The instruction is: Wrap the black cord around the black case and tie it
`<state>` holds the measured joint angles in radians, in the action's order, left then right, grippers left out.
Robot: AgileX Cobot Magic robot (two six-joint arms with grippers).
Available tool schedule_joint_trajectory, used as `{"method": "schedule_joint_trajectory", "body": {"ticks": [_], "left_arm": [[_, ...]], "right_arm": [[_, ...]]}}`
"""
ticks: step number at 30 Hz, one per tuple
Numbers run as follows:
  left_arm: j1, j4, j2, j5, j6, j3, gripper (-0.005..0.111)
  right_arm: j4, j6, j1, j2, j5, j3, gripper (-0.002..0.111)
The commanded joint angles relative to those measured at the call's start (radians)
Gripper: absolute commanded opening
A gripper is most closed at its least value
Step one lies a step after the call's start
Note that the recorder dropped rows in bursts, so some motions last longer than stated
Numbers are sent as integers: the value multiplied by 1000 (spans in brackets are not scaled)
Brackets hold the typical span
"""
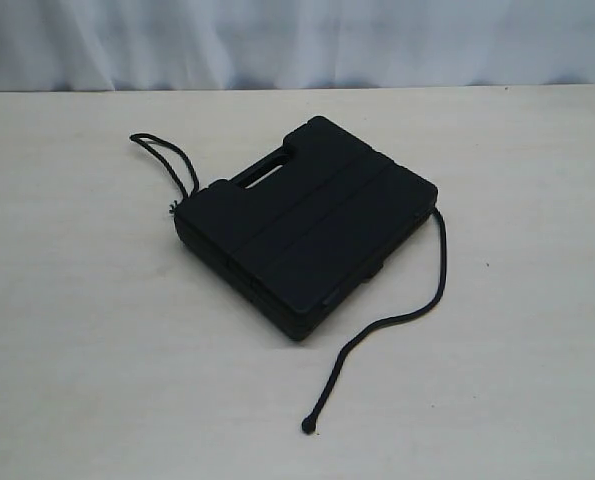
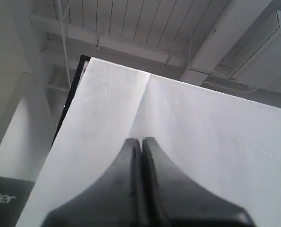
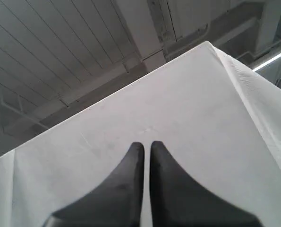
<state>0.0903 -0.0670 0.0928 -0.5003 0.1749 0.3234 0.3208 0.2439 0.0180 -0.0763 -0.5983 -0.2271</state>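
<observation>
The black case [image 1: 307, 225] lies flat in the middle of the pale table, its slot handle toward the back left. The black cord [image 1: 387, 325] passes under it. One end loops out at the back left, by the handle corner. The other end trails from the right side toward the front and stops at a small knobbed tip [image 1: 308, 426]. Neither arm appears in the exterior view. My left gripper [image 2: 141, 141] points up at a white sheet and the ceiling, shut with nothing in it. My right gripper [image 3: 146, 144] also faces a white sheet, shut and empty.
The table [image 1: 97, 330] is a light wooden surface with a white curtain [image 1: 297, 40] behind its far edge. White sheets [image 2: 187, 127] and ceiling beams fill both wrist views.
</observation>
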Motion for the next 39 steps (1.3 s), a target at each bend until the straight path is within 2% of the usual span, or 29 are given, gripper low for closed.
{"method": "schedule_joint_trajectory", "body": {"ticks": [1, 2, 3, 4, 7, 9, 11, 14, 16, 19, 23, 27, 29, 33, 37, 39], "left_arm": [[-7, 2, 275, 33, -32, 209, 0], [-7, 4, 396, 137, -32, 332, 0], [-7, 4, 481, 236, -29, 407, 0], [-7, 6, 617, 458, -29, 541, 0], [-9, 3, 850, 830, -87, 806, 0], [-11, -34, 1018, 1098, -198, 979, 0], [-11, -137, 1148, 1325, -349, 1120, 0], [-32, -303, 1372, 1594, -522, 1288, 0], [-74, -364, 1485, 1646, -570, 1363, 0], [-161, -341, 1640, 1639, -585, 1424, 5], [-276, -255, 1817, 1599, -592, 1482, 24], [-345, -106, 1977, 1591, -433, 1570, 42], [-354, -55, 2062, 1625, -365, 1639, 47], [-334, -142, 2208, 1721, -354, 1827, 47], [-290, -267, 2289, 1721, -362, 1885, 47], [-269, -263, 2310, 1697, -362, 1892, 47]], "right_arm": [[-104, 4, 3, -221, 166, -229, 4], [-215, 4, 3, -329, 370, -343, 4], [-272, 4, 3, -395, 487, -411, 4], [-353, 4, 3, -519, 683, -521, 4], [-396, -15, 3, -714, 1056, -716, 4], [-336, -80, 3, -850, 1269, -825, 4], [-233, -179, 3, -955, 1409, -890, 4], [16, -374, 3, -1083, 1509, -917, 4], [168, -533, 3, -1142, 1551, -913, 4], [341, -693, -8, -1206, 1585, -887, 4], [310, -725, -103, -1265, 1517, -851, 4], [285, -725, -188, -1328, 1506, -837, 4], [285, -722, -220, -1364, 1508, -837, 4], [290, -722, -243, -1421, 1512, -837, 4], [292, -722, -243, -1471, 1508, -837, 4], [292, -722, -243, -1490, 1501, -837, 4]]}}
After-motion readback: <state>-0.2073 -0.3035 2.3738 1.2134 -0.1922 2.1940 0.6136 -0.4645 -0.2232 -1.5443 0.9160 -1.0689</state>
